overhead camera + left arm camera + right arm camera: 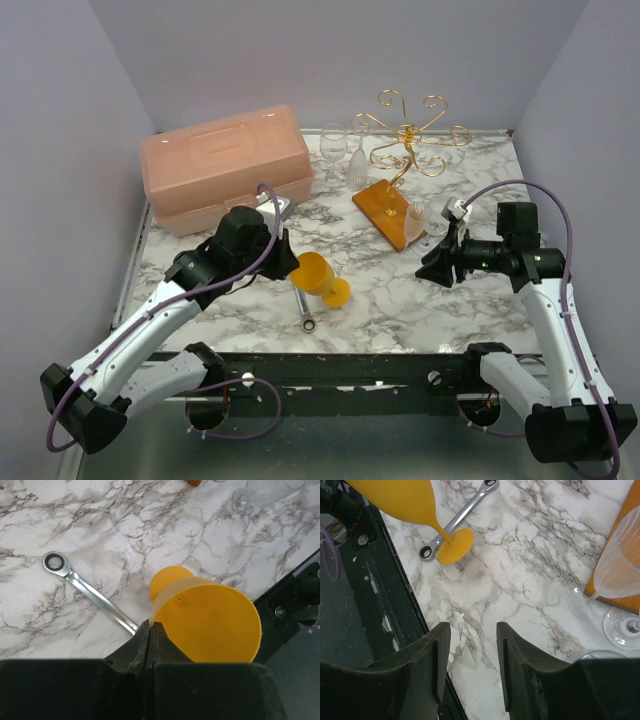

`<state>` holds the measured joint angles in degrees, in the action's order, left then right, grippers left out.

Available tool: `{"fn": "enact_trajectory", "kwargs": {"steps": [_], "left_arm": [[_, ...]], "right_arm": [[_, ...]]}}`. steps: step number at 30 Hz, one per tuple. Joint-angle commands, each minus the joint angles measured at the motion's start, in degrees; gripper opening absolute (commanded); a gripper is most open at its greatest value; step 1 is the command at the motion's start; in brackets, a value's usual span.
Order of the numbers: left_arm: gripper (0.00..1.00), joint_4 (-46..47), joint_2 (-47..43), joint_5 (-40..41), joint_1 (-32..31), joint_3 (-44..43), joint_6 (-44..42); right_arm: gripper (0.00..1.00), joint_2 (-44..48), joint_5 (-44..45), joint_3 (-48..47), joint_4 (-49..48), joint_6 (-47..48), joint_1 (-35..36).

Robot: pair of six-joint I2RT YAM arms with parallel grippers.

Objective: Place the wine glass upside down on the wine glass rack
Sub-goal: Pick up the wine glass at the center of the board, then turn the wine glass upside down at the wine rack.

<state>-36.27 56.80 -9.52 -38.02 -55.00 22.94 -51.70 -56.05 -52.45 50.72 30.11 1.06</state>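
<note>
Seen from the room, the left end effector (150,630) is clenched on the rim of the yellow wine glass (210,625). The glass leans at about 6 o'clock above the marble tabletop (400,300), and its foot is in the air near a wrench (303,308). The gold wine glass rack (410,135) stands well apart at 1 o'clock. Clear glasses (335,140) are just at its 9 o'clock side and a pink box (225,165) sits at 10 o'clock. The right end effector (470,630) hangs released, jaws apart with nothing between them, near a frosted glass (620,555) at 3 o'clock.

The pinch takes only a thin edge of the bowl, so the glass could swivel or slip free once it is turned over. The foot is already clear of the wrench and the marble. On the way to the rack, the bowl or the arm could knock over the frosted glass or the clear ones crowded at its foot.

The left wrist view shows the pinch at the rim, which the overhead view hides behind the arm. The right wrist view shows the stem slanting and the foot by the wrench. Only the overhead view takes in the whole rack.
</note>
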Motion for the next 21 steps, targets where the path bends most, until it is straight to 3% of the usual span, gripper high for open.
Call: {"fn": "enact_trajectory", "kwargs": {"steps": [1,9,21], "left_arm": [[0.00,9.10,-7.65,-4.03,-0.31,6.29,2.31],[0.00,23.50,-19.22,-8.12,-0.23,17.15,8.45],[0.00,33.56,-23.16,-12.58,-0.24,22.29,10.66]], "right_arm": [[0.49,-2.11,-2.65,-2.24,3.98,3.27,-0.27],[0.49,-3.25,-3.62,-3.69,5.46,4.27,-0.27],[0.56,-3.33,-6.27,-5.55,5.33,2.10,-0.20]]}}
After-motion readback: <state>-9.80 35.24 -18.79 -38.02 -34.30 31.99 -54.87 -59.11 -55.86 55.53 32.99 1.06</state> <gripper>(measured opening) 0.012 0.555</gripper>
